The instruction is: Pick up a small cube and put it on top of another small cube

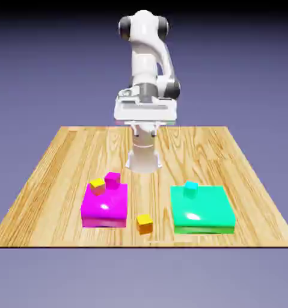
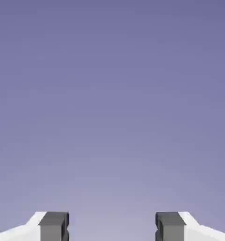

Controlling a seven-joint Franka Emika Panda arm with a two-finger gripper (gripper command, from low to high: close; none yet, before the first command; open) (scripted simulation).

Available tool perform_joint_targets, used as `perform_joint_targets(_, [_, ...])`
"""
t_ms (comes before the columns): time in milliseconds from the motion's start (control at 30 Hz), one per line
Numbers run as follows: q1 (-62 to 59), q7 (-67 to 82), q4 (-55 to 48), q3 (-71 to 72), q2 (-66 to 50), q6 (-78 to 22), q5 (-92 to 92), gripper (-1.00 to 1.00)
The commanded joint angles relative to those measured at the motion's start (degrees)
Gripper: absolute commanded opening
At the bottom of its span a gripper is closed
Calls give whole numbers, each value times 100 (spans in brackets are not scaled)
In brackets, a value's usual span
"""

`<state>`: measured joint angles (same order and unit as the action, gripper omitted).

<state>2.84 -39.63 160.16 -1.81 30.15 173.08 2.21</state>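
Orange cube (image 1: 144, 224) lies on the bench (image 1: 152, 198) between the magenta block (image 1: 104, 207) and the green block (image 1: 202, 206), nearer the magenta one, and seems the easiest to grasp, though the task leaves the choice among the cubes open. The yellow cube (image 1: 97, 186) and magenta cube (image 1: 112, 180) sit close together at the magenta block's far edge, and the cyan cube (image 1: 191, 189) is at the green block's far edge; whether each rests on its block or behind it is hard to tell. The pincer (image 2: 112, 227) is released and empty, its fingers well apart, high and away from every cube. The hand view shows only backdrop beyond them, so the arm (image 1: 144, 51) would do well to tip the pincer downward first, then travel above the blocks before descending. It should square the fingers to two opposite faces, come straight down around the middle of the cube, and close gently. Yellow and magenta leave little finger room between them, so a grasp there risks nudging the neighbour; cyan looks a roomier base for stacking.
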Motion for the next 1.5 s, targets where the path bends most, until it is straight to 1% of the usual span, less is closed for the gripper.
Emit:
perform_joint_targets(0, [179,235,-70,-151,-208,-77,183,0])
perform_joint_targets(733, [4008,5260,-1564,-3376,-4663,-1726,4113,0])
perform_joint_targets(767, [4008,5260,-1564,-3376,-4663,-1726,4113,0])
perform_joint_targets(1000, [3654,4986,-1915,-3300,-6033,-636,4165,0])
perform_joint_targets(1033, [3654,4986,-1915,-3300,-6033,-636,4165,-100])
perform_joint_targets(1067, [3654,4986,-1915,-3300,-6033,-636,4165,-100])
perform_joint_targets(1300, [3932,5215,-1543,-3335,-4581,-1817,4084,-100])
perform_joint_targets(1467, [2960,4643,-1285,-2814,-3543,-2973,3709,-100])
